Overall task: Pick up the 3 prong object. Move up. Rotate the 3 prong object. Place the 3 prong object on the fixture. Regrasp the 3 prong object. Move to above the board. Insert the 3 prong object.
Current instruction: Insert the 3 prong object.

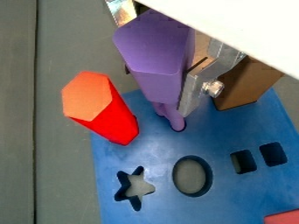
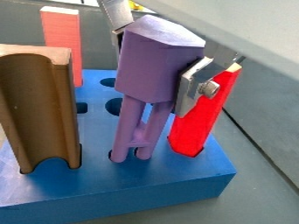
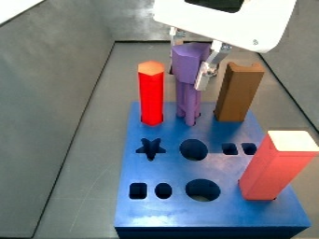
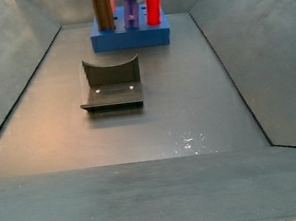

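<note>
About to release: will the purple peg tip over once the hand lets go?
Probably not: the purple peg stands upright, prongs down in the blue board. The hand grips it high. It looks rigid, though top-heavy on thin prongs.

The tool (image 3: pixel 196 54) is half hidden by its white housing (image 3: pixel 230 21) — the 3 prong object's (image 3: pixel 187 84) prong tips sink unseen into the board (image 3: pixel 206 201).

red hexagonal peg (image 3: pixel 151 92), brown block (image 3: pixel 237 91), salmon block (image 3: pixel 277 165), all standing upright

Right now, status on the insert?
Gripper shut on 3 prong object, above board. Prongs down at board holes. Red peg and brown block flank it.
</note>
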Tool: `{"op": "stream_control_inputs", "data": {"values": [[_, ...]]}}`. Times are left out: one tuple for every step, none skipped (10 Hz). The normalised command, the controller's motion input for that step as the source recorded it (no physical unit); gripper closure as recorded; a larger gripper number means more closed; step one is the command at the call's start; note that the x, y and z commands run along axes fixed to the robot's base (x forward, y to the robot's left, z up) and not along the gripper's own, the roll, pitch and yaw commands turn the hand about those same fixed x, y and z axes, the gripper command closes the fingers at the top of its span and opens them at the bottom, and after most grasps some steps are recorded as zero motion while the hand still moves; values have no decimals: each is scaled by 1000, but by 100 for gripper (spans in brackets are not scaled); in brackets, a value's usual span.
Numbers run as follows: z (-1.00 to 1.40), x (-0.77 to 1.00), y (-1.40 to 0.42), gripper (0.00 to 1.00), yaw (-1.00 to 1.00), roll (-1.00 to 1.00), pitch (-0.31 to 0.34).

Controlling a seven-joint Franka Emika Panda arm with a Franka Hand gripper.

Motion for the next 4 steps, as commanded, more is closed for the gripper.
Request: {"op": "stream_control_inputs", "data": {"values": [[-491, 11, -117, 100, 0, 16, 0], [-797, 0, -29, 100, -109, 64, -51], [0, 0, 0, 100, 0, -4, 0], [0, 0, 0, 100, 0, 0, 0]]}}
